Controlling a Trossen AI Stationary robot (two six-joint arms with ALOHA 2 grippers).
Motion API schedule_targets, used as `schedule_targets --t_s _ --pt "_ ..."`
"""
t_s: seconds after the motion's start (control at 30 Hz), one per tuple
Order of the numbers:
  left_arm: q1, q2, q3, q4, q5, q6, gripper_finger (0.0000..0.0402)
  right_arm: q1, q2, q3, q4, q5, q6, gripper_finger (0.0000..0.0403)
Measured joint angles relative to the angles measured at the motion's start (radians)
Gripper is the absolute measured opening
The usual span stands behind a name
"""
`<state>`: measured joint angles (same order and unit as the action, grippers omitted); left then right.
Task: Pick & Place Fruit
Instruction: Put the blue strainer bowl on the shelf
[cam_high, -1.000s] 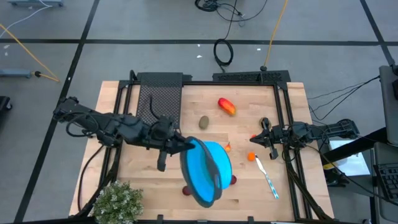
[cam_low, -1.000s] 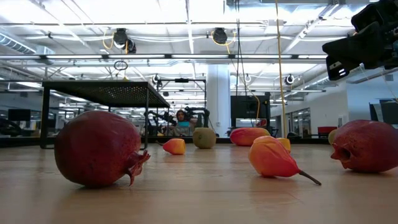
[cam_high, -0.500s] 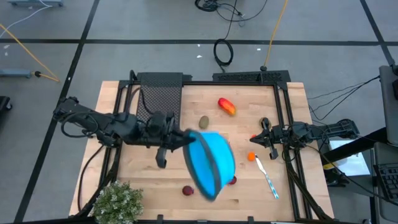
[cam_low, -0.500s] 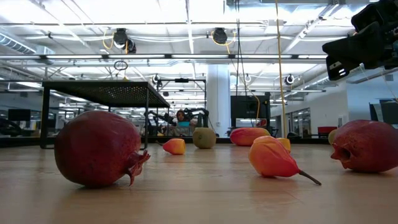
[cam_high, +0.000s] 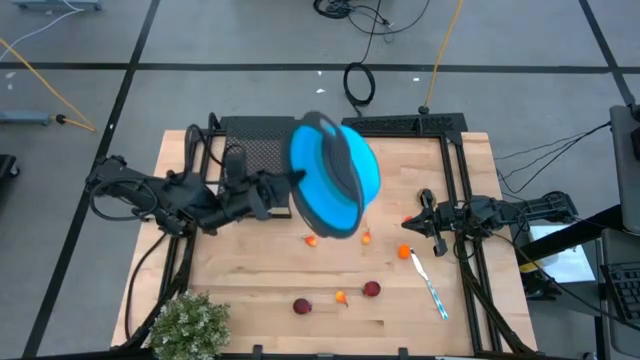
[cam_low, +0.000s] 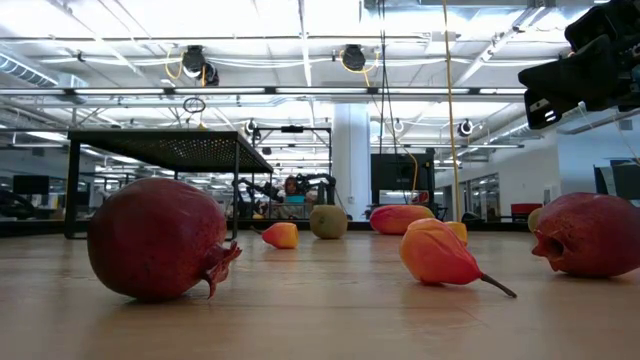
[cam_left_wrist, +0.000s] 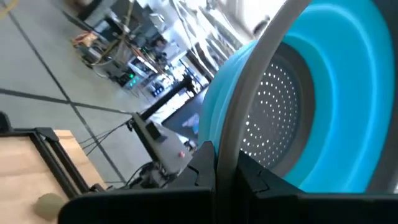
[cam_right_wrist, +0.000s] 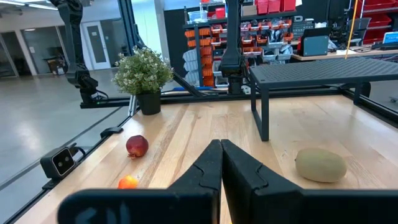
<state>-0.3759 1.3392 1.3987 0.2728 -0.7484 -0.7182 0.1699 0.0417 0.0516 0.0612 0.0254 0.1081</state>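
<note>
Scattering risk noted: colander (cam_high: 334, 175) is clamped by its rim in left tool (cam_high: 287, 186), tipped above worktop (cam_high: 400, 300); fruit (cam_high: 371, 289) is strewn below and may be rolled off. Right tool (cam_high: 411, 222) is closed, empty.
</note>
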Motion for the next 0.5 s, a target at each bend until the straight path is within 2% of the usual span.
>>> schedule_targets --t_s 0.33,0.4,0.5 --pt "0.0 -0.001 0.0 0.0 0.0 -0.01 0.0004 0.0 0.0 0.0 0.0 0.0 0.0 0.0" --pt "0.0 -0.002 0.002 -0.069 0.032 -0.011 0.0006 0.0 0.0 0.0 0.0 0.0 0.0 0.0" --pt "0.0 -0.001 0.002 -0.244 0.096 -0.103 0.0004 0.0 0.0 0.0 0.0 0.0 0.0 0.0"
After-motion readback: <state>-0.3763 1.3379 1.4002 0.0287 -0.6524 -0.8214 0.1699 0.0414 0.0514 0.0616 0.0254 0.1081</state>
